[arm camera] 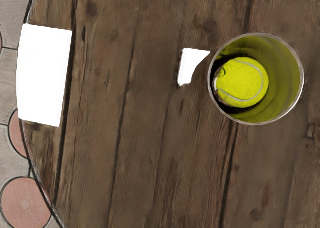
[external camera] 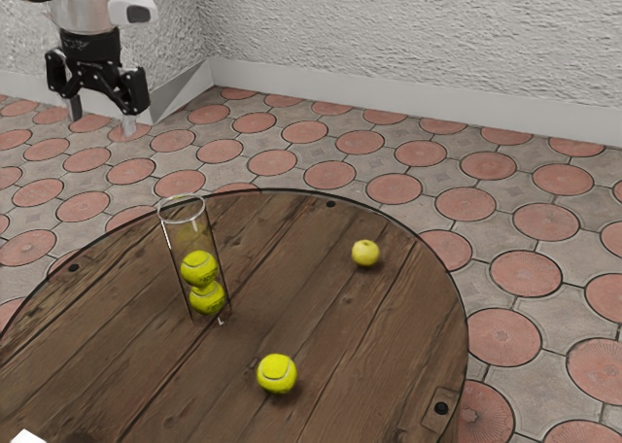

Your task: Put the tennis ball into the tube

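High at the exterior view's upper left, my gripper (external camera: 101, 120) hangs above and away from the table, its two fingers wide apart with nothing between them. The clear tube (external camera: 183, 213) stands upright on the table and holds two tennis balls (external camera: 199, 267), one on top of the other. A loose tennis ball (external camera: 277, 373) lies on the wood, toward the exterior view's bottom from the tube. In the wrist view I look down into the tube's round mouth (arm camera: 303, 83), with a tennis ball (arm camera: 242, 83) inside.
A smaller yellow-green fruit (external camera: 365, 253) sits on the round wooden table (external camera: 330, 317), toward the exterior view's right from the tube. A white rectangle (arm camera: 44, 75) lies by the table's edge, and a small white shape (arm camera: 190, 65) beside the tube. Tiled floor surrounds the table.
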